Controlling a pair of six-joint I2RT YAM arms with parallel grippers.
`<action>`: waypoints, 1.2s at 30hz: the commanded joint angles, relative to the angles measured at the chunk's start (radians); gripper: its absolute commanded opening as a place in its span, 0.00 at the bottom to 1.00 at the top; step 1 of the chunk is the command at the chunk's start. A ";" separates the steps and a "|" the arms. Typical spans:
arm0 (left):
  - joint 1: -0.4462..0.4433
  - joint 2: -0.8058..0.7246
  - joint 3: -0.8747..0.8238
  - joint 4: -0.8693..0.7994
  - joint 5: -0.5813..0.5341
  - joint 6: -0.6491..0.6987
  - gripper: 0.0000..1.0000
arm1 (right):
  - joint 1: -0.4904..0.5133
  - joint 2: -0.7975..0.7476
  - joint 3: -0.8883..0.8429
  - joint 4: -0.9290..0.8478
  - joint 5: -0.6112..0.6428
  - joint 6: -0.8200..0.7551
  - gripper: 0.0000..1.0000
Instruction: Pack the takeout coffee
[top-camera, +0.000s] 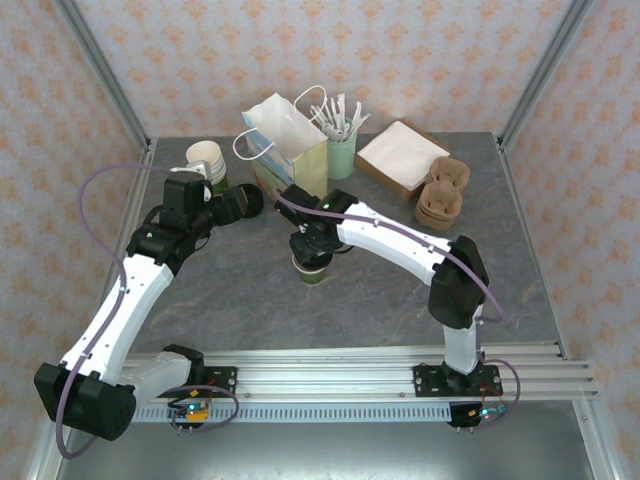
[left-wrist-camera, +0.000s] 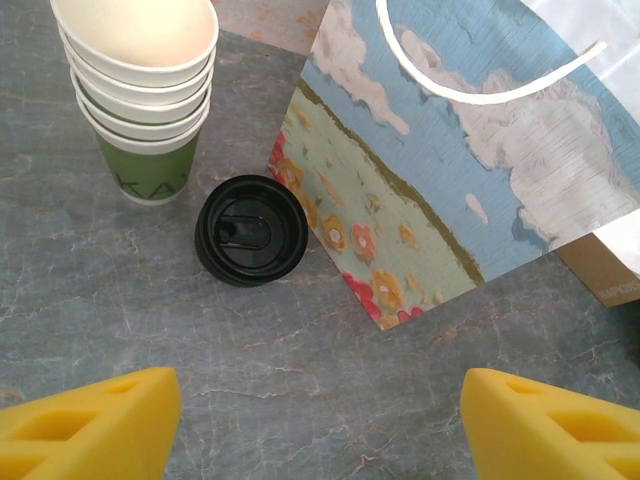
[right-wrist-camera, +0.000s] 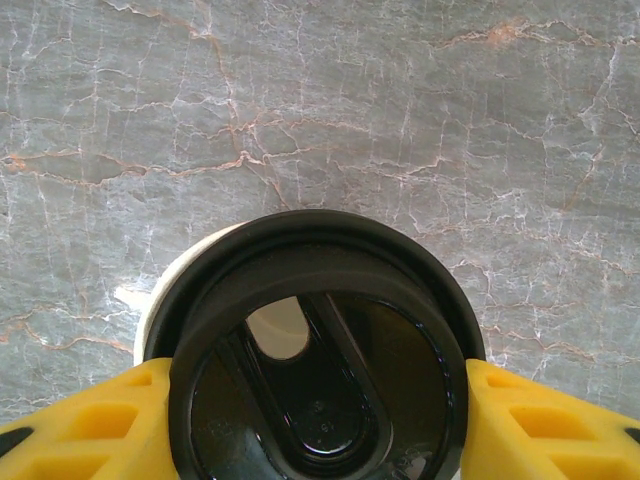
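Right hand (right-wrist-camera: 320, 405) closed about the takeout coffee (top-camera: 312, 268), one yellow finger against each side of its black lid. The cup stands upright in the middle of the counter (right-wrist-camera: 300, 100), with bare stone around it and the paper bag (left-wrist-camera: 450, 170) behind it, apart. A cream rim shows at the lid's left edge, so the lid may sit off-centre. Left hand (left-wrist-camera: 320, 425) spread wide and empty above open counter, facing a loose black lid (left-wrist-camera: 251, 230) just beside the bag's lower edge and a stack of lidless cups (left-wrist-camera: 140, 90).
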 joint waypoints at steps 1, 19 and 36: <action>0.007 -0.021 -0.014 -0.020 -0.014 -0.012 0.75 | 0.009 0.008 0.023 -0.002 0.023 -0.010 0.57; 0.007 -0.022 -0.022 -0.014 -0.013 -0.015 0.75 | 0.028 0.015 -0.007 -0.005 0.038 0.007 0.58; 0.008 -0.023 -0.016 -0.046 0.032 0.014 0.75 | 0.036 0.029 -0.037 0.005 0.067 0.016 0.59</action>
